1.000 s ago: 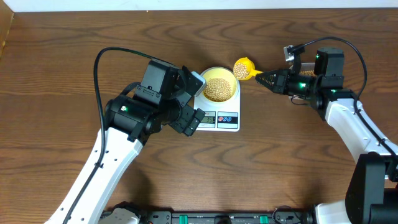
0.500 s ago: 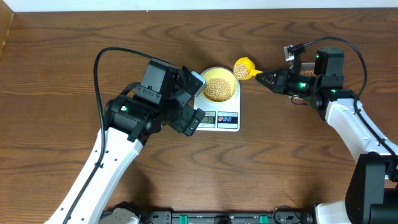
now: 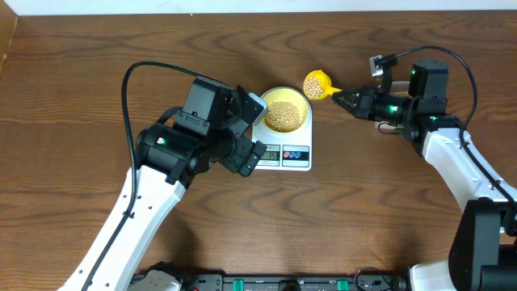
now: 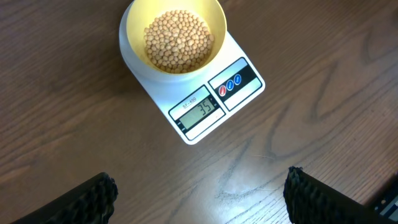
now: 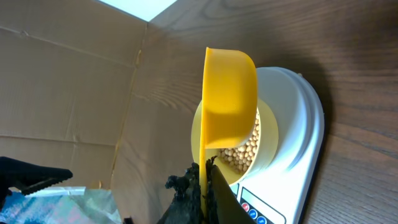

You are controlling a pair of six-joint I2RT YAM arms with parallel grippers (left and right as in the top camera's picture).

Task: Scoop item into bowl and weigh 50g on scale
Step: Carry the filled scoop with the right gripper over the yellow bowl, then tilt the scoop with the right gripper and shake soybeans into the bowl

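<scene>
The pale-yellow bowl (image 3: 284,113) (image 4: 134,25) stands on the white scale (image 3: 296,158) (image 4: 245,93) with a heap of tan beans (image 4: 178,40) (image 5: 244,151) in it. The scale's display (image 4: 199,111) reads 35. My right gripper (image 3: 340,99) (image 5: 208,182) is shut on the thin handle of a bright yellow scoop (image 3: 316,84) (image 5: 229,93), which hangs just right of the bowl's far rim. The scoop holds tan beans. My left gripper (image 3: 254,130) (image 4: 200,202) is open and empty, raised over the table by the scale's left side.
Cardboard sheets (image 5: 68,93) and a crinkled clear bag (image 5: 59,202) lie beyond the scale in the right wrist view. Bare wood table (image 3: 89,73) surrounds the scale. The left arm's black cable (image 3: 133,77) loops over the table.
My right gripper has carried the scoop slightly toward the far edge of the table, away from the bowl. The left arm, bowl and scale have not moved.
</scene>
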